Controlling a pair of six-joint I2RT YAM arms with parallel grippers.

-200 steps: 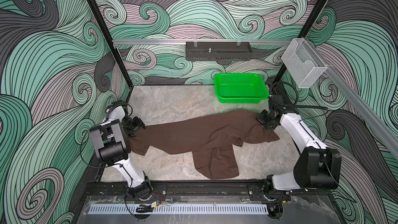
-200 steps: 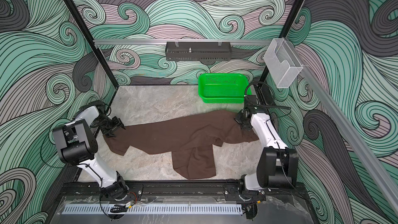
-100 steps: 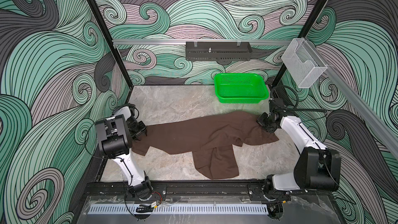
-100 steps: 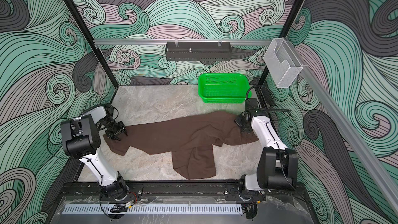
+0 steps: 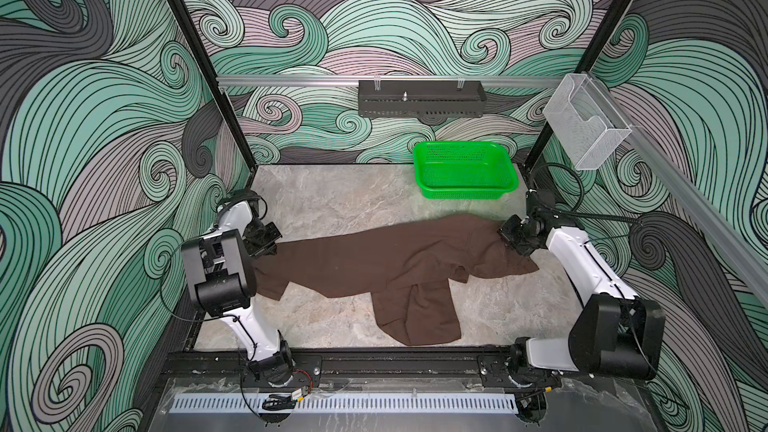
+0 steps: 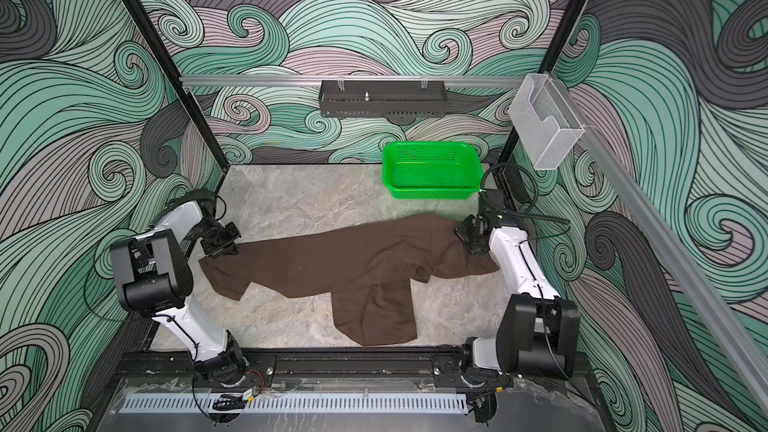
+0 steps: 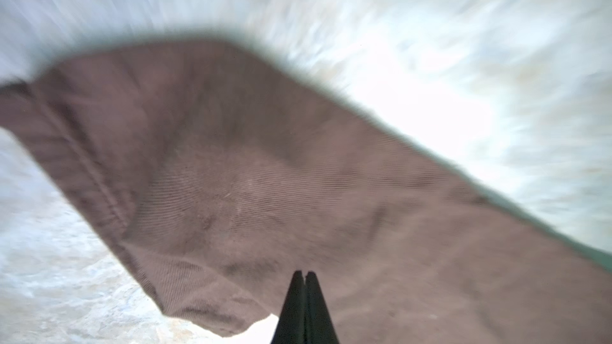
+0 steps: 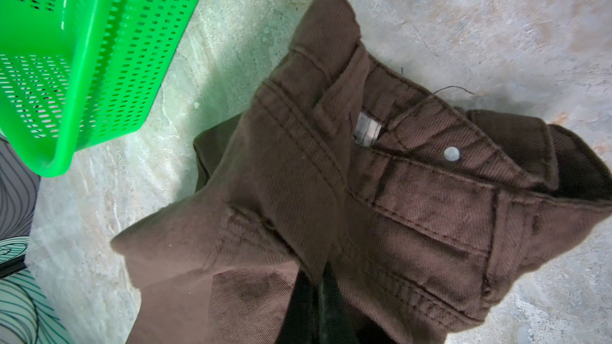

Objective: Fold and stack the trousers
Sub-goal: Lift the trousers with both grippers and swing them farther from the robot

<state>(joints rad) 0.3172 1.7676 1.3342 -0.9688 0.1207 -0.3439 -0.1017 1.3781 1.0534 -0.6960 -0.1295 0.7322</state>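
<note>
Left claw (image 7: 304, 274) closed, empty, just above the trousers (image 5: 365, 259); right claw (image 5: 509, 246) clamps their waistband.

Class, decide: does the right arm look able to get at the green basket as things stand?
Probably yes: the basket stands near the right gripper with bare table between, though its jaws are shut on the trousers.

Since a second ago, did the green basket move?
No. The basket sits in the same place, its corner just as close to the black post at the back.
</note>
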